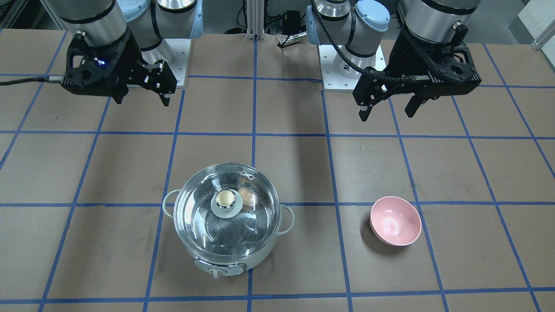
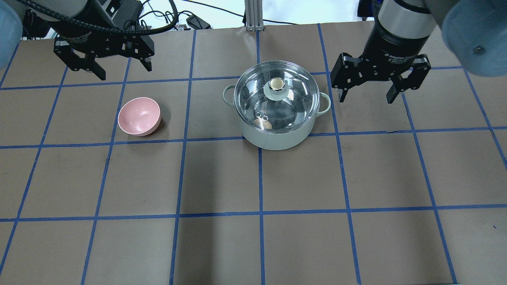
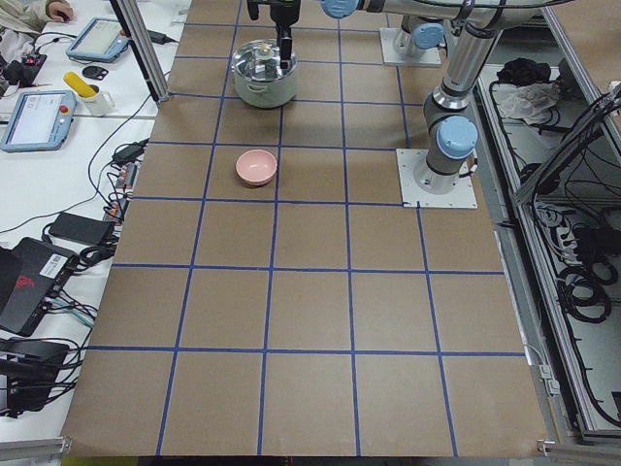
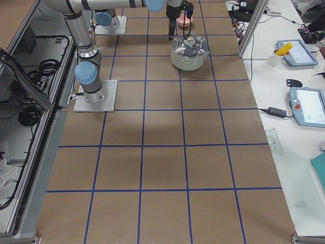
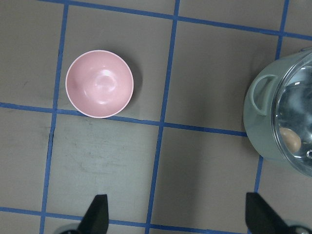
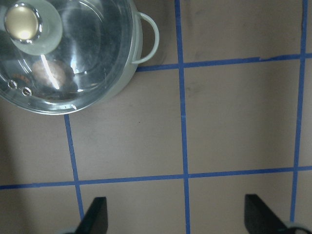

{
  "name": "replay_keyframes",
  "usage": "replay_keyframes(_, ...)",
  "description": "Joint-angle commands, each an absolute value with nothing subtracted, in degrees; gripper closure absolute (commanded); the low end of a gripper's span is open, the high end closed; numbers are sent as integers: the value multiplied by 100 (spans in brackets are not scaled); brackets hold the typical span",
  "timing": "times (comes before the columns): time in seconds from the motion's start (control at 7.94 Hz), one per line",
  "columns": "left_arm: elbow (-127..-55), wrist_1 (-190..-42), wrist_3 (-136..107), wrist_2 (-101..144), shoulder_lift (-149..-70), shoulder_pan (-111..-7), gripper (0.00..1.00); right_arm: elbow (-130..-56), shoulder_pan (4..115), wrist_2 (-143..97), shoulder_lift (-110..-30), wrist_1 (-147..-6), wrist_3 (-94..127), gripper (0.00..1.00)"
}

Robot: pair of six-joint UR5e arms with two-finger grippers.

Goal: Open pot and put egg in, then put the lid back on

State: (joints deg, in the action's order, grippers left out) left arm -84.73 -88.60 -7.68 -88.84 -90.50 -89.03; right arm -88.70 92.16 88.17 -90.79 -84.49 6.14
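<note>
My left pincer [image 2: 123, 70] and right pincer [image 2: 366, 98] hang open, empty. Glass lid [image 2: 291, 107] looks fragile, slick; I'd grip its knob [image 2: 276, 84].

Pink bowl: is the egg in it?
No, the bowl is empty; the egg lies in the pot under the lid.

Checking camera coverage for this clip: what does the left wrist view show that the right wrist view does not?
Only the left wrist view: the round pink bowl. Only the right wrist view: the cream knob of the clear glass lid and its vent holes. Both: the mint-white steel pot, lidded, with the small tan egg inside.
</note>
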Motion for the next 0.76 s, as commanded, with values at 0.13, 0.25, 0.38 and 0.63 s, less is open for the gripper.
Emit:
replay_keyframes(0.13,-8473,-8859,-756,-8895,-9044,-8903,0,-8947,9114,8833,-9325,-8261,439,0)
replay_keyframes(0.25,-8473,-8859,-765,-8895,-9044,-8903,0,-8947,9114,8833,-9325,-8270,431,0)
replay_keyframes(0.38,-8473,-8859,-765,-8895,-9053,-8903,0,-8947,9106,8833,-9325,-8279,422,0)
replay_keyframes(0.63,-8473,-8859,-773,-8895,-9053,-8903,0,-8947,9105,8842,-9325,-8279,413,0)
